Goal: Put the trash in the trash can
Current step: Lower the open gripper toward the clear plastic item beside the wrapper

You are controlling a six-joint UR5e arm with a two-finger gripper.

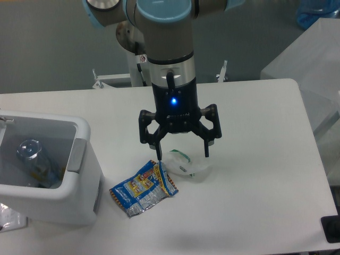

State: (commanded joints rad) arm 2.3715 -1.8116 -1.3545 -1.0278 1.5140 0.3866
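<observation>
Gripper: the gripper [182, 155] pointed down at a slant, its two fingers spread wide and holding nothing; a blue light shone on its body.
Clear wrapper: the small clear wrapper [187, 164] with green marks lay on the white worktop [255, 175], well below the spread fingers.
Snack bag: the blue foil snack bag [143, 188] with yellow-red print lay flat on the worktop, just beside the wrapper on the camera's left, well below the fingertips.
Trash can: the white trash can [79, 180] stood at the left edge of the view, near the snack bag but not touching it.
Inside the can: a clear plastic bottle [32, 156] was lying in it.
</observation>
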